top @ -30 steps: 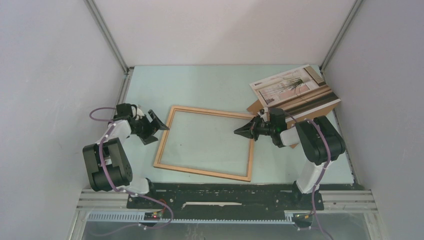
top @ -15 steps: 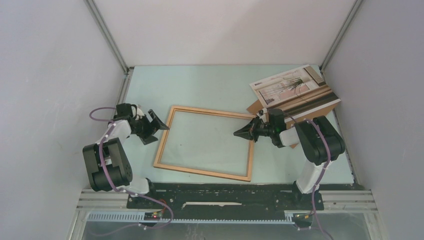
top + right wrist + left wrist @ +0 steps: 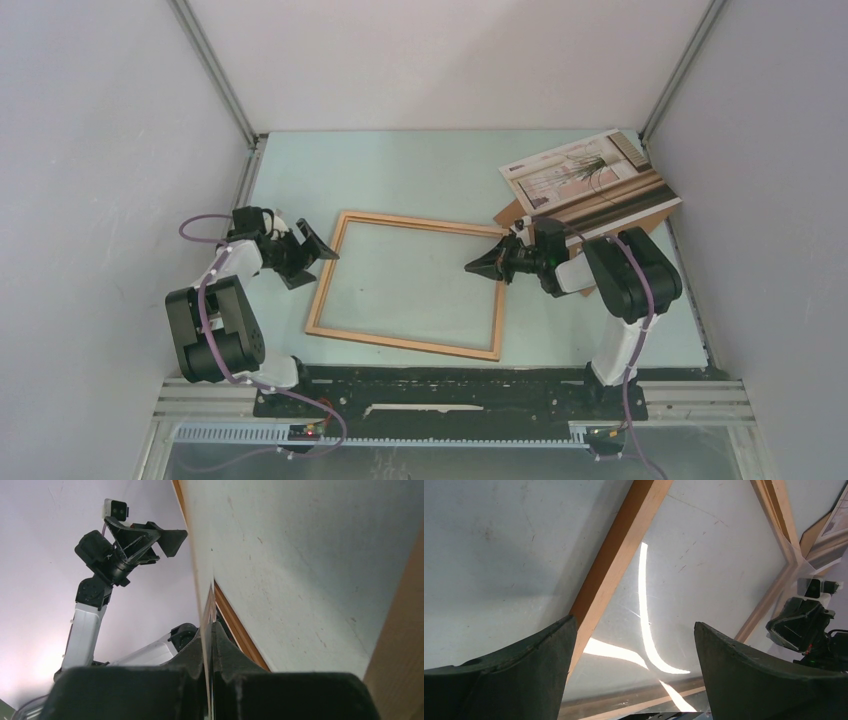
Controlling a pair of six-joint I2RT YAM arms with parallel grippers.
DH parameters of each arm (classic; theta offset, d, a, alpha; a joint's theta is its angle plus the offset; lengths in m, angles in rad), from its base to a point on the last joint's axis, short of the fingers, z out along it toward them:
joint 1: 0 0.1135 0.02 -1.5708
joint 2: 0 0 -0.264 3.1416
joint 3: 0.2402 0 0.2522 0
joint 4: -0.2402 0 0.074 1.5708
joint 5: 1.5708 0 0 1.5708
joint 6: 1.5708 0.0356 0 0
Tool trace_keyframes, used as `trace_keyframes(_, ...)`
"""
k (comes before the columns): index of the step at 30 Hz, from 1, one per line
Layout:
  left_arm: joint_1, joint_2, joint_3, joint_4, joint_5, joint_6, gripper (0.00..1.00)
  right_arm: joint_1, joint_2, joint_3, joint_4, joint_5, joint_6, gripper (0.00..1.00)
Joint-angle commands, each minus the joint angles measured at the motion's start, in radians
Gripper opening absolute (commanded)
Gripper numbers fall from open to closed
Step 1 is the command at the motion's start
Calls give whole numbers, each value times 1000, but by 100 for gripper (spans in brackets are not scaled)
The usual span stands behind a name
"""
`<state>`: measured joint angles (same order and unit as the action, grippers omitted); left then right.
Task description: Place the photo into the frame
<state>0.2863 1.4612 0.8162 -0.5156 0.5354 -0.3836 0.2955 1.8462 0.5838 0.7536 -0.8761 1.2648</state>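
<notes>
Enclosure: pale grey walls on three sides, with a pale green table [image 3: 400, 170] as the working surface.

Right gripper [image 3: 472, 267]: fingers pressed together. It sits low at the frame's right rail, with the tips pointing inward over the opening. In the right wrist view a thin bright edge runs up from between the closed tips. I cannot tell whether that is a clear sheet being pinched or only a reflection.

Left gripper [image 3: 318, 268]: jaws spread wide and holding nothing. It is just outside the frame's left rail, near the far-left corner, and the left wrist view shows that rail passing between the two fingers.

Frame [image 3: 420, 222]: thin light wood, lying flat between the two arms, its opening bare but for glare streaks that suggest glazing.

Photo [image 3: 585, 170]: well outside the frame, beyond its far-right corner, lying skewed on top of a brown board [image 3: 512, 215]. Neither gripper touches it.

Change noted: over the last second the right gripper has crept slightly further inward across the right rail. The left jaws have opened a shade more and then settled. The frame has shifted slightly to the left; the photo and board have not shifted.

Assessment: these are preparatory adjustments at the frame and no step of the insertion proper has been made. The photo has yet to be picked up. The wide left jaws look set to steady the left rail. The right arm is the nearer to the photo, and would have to open and swing away from the frame to reach it.
</notes>
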Motion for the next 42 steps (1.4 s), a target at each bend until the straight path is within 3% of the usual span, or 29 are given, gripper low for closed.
trace_keyframes(1,-3,-6,-2,25,31,9,93,10,28,7,100,18,-14,0)
trace_keyframes(42,-10,-4,-9,31,35,6,93,53,-84,2,146,129,-143,0)
